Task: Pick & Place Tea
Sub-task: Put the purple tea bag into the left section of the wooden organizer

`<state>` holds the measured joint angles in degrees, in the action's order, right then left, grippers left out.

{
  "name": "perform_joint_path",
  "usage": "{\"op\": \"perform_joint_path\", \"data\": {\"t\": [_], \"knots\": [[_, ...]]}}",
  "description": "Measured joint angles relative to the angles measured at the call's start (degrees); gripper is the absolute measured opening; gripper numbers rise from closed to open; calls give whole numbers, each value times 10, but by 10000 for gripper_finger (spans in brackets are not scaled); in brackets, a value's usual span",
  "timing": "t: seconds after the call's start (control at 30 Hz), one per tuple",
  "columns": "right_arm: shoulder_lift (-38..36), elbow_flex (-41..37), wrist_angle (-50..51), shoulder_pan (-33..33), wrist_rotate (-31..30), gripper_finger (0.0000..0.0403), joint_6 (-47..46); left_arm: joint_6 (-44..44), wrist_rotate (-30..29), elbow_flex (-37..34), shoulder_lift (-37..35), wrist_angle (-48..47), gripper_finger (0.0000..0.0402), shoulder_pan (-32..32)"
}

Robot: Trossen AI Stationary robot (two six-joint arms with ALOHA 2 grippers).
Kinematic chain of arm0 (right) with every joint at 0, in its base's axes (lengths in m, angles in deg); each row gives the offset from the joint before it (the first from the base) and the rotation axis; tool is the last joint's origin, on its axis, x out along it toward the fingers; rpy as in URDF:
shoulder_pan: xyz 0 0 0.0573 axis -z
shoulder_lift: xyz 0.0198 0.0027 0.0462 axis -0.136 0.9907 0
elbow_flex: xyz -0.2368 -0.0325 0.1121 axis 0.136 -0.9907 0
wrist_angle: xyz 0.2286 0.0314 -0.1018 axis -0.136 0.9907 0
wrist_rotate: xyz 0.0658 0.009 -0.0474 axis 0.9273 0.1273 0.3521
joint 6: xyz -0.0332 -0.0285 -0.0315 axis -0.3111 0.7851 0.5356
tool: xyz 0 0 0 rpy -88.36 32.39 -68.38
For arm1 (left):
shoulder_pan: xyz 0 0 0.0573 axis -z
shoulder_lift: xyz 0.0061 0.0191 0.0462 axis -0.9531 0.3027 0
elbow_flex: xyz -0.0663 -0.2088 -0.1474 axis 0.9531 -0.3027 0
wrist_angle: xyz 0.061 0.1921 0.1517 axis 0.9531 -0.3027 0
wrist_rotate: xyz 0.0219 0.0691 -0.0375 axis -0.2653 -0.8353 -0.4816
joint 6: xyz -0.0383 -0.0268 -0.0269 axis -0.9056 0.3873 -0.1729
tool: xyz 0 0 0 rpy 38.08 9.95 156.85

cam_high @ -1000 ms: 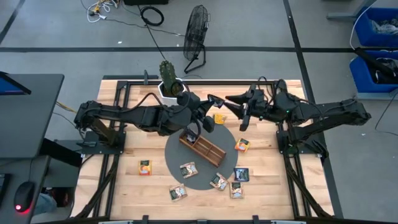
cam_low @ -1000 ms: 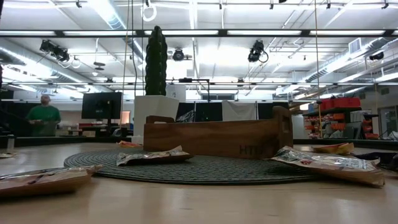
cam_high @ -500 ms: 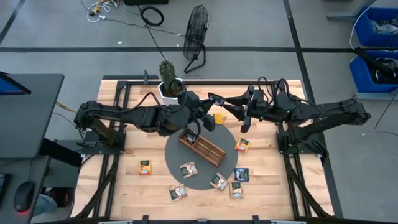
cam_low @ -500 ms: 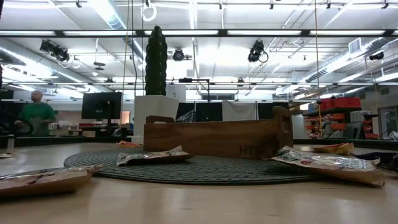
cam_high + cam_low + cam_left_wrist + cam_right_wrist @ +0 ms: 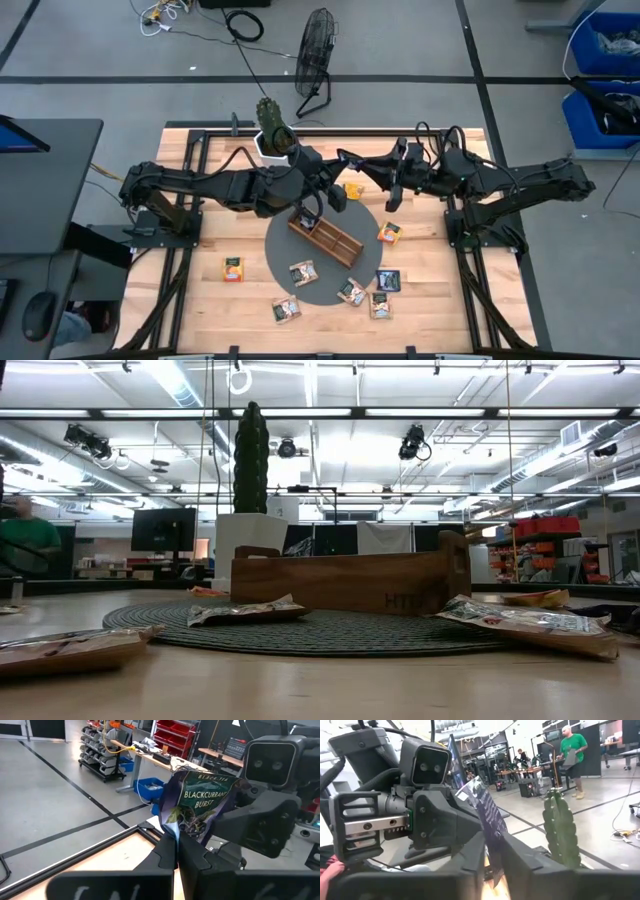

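On the wooden table (image 5: 200,300), the left part is mostly bare, with one orange square tea packet (image 5: 233,268) lying alone there. The left tool (image 5: 338,196) is clenched on a dark blue-black tea packet (image 5: 197,802), held above the table behind the round grey mat (image 5: 285,250); its label reads "BLACK TEA" and "BLACKCURRANT BURST", upright, with the packet standing on edge. The right tool (image 5: 367,164) meets it from the opposite side, fingers (image 5: 470,857) pinching the same packet. The brown wooden divided tray (image 5: 325,236) lies diagonally on the mat. More packets (image 5: 380,290) lie scattered toward the front right.
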<state>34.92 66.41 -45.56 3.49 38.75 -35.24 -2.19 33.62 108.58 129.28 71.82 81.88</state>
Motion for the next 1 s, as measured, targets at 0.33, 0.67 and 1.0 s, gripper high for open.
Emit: {"op": "perform_joint_path", "data": {"t": [0.33, 0.67, 1.0], "knots": [[-1, 0, 1, 2, 11, 2, -6, 79, 19, 0, 0, -1, 31, 4], [-29, 0, 27, 4, 3, 1, -4, 256, 22, 0, -46, -42, 102, 51], [-6, 0, 101, 3, 44, 0, -34, 289, 72, 1, -108, -75, 138, 14]]}}
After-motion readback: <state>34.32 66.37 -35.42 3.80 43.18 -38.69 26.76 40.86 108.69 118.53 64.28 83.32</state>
